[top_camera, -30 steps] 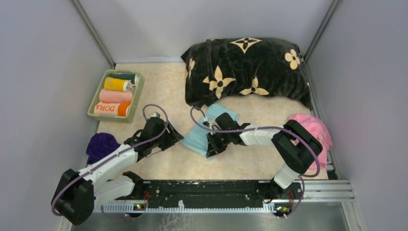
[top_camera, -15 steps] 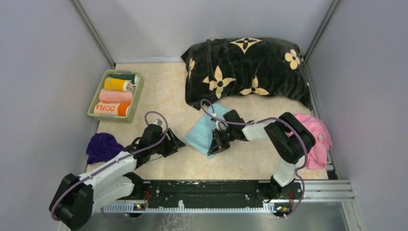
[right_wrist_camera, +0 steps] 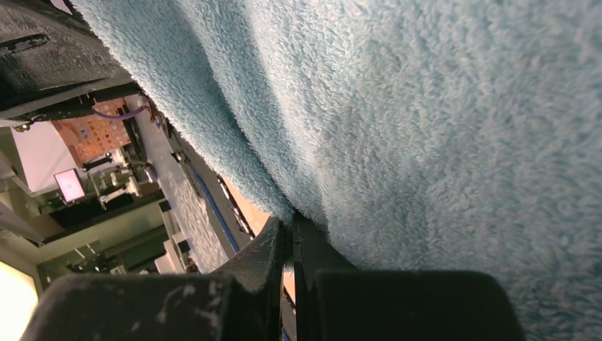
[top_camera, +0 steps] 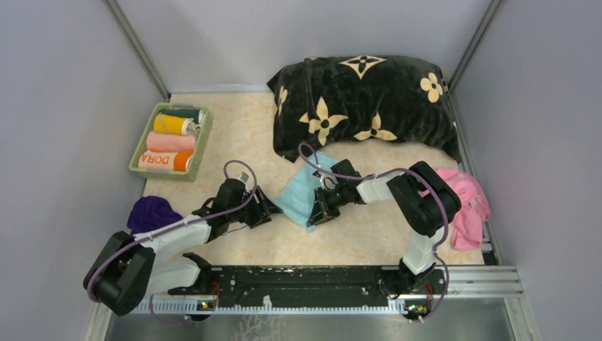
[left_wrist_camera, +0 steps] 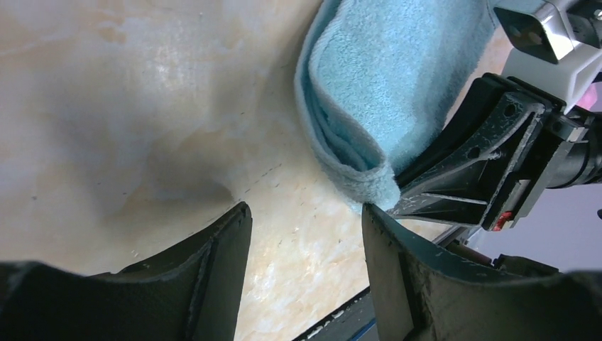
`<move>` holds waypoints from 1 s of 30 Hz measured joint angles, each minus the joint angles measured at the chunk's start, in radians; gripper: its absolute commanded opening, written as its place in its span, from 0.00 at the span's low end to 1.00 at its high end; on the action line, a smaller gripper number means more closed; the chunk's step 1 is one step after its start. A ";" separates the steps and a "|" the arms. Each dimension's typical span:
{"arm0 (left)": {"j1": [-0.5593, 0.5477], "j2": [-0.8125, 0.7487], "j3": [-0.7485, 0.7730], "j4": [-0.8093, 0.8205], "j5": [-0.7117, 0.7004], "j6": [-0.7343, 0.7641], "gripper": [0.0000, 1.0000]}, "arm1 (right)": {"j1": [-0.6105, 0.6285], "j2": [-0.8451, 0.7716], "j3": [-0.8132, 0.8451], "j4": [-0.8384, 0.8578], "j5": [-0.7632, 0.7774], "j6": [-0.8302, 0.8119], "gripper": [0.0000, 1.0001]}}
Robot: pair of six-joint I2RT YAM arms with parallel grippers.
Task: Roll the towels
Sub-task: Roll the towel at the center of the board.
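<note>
Light blue towel (top_camera: 305, 190) lies mid-table, at 6 o'clock of the cushion (top_camera: 362, 106). My right gripper (top_camera: 316, 214) pinches its near edge. The left gripper (left_wrist_camera: 305, 213) sits spread at its 9 o'clock. I judge the rolling is barely begun; the left should grab that corner next.

Folded light blue towel (left_wrist_camera: 383, 78) upper centre; left gripper (left_wrist_camera: 305, 210) at bottom, 2 fingers apart.
Towel's lower corner touches right gripper (left_wrist_camera: 412, 192) at right; beige marbled table (left_wrist_camera: 106, 106) fills left.
</note>
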 measured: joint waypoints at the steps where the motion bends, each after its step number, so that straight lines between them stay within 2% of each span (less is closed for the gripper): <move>1: 0.000 0.002 0.000 0.009 0.001 0.001 0.64 | -0.001 0.002 0.003 -0.004 0.000 0.000 0.00; 14: 0.000 0.140 0.048 0.101 -0.017 0.008 0.61 | -0.002 0.026 0.029 -0.032 -0.011 -0.005 0.01; 22: 0.000 0.214 0.081 0.131 -0.040 -0.041 0.51 | -0.003 0.017 0.054 -0.095 0.017 -0.042 0.12; 25: 0.000 0.227 0.083 0.132 -0.050 -0.072 0.45 | -0.003 -0.014 0.064 -0.139 0.059 -0.070 0.14; 30: 0.000 0.229 0.075 0.133 -0.070 -0.119 0.43 | 0.012 -0.075 0.106 -0.223 0.156 -0.130 0.20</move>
